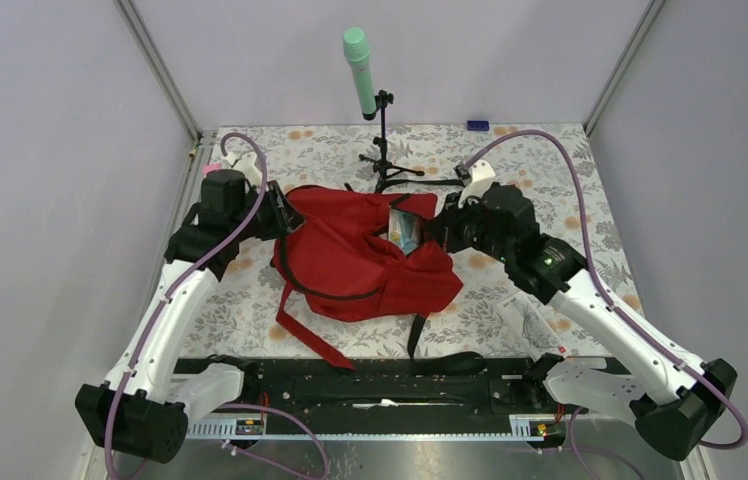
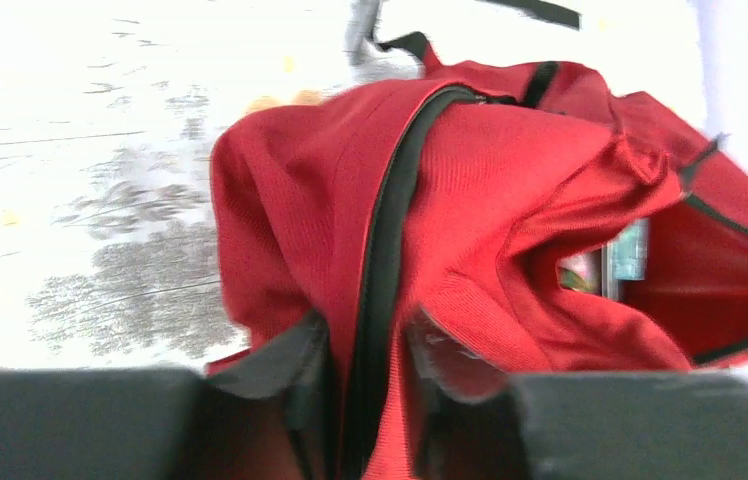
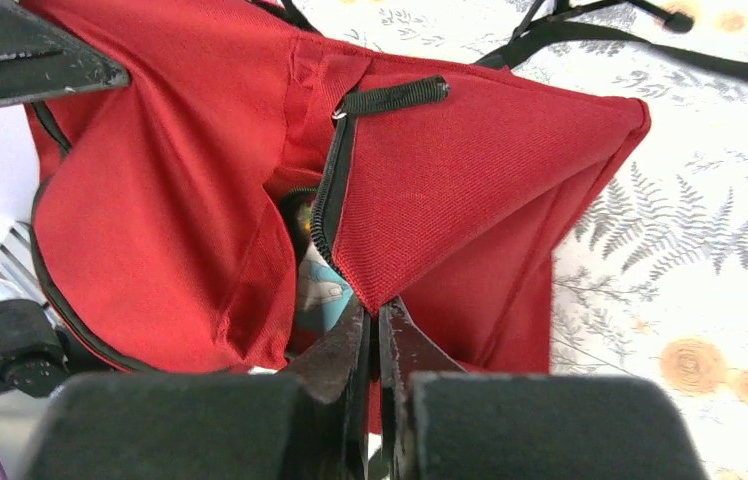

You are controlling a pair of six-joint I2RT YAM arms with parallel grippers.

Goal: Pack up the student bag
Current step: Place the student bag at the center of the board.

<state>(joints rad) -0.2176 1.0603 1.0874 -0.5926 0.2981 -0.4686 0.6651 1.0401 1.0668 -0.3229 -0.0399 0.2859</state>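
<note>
While the student bag (image 1: 360, 262) lay at the middle of the bench (image 1: 550, 180), its edge was pinched by the closed right tool, and the left tool (image 2: 368, 338) was opening; a box (image 1: 405, 232) was inside, and zipping seemingly remained.

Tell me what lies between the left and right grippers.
The red backpack, a light-blue packet showing in its open mouth; the top view shows it.

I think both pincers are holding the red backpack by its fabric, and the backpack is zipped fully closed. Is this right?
Not fully. The backpack is open, not zipped closed: the right wrist view shows its zipper parted, with a light-blue item inside. Only the right pincer holds its fabric; the left pincer is opening around it.
</note>
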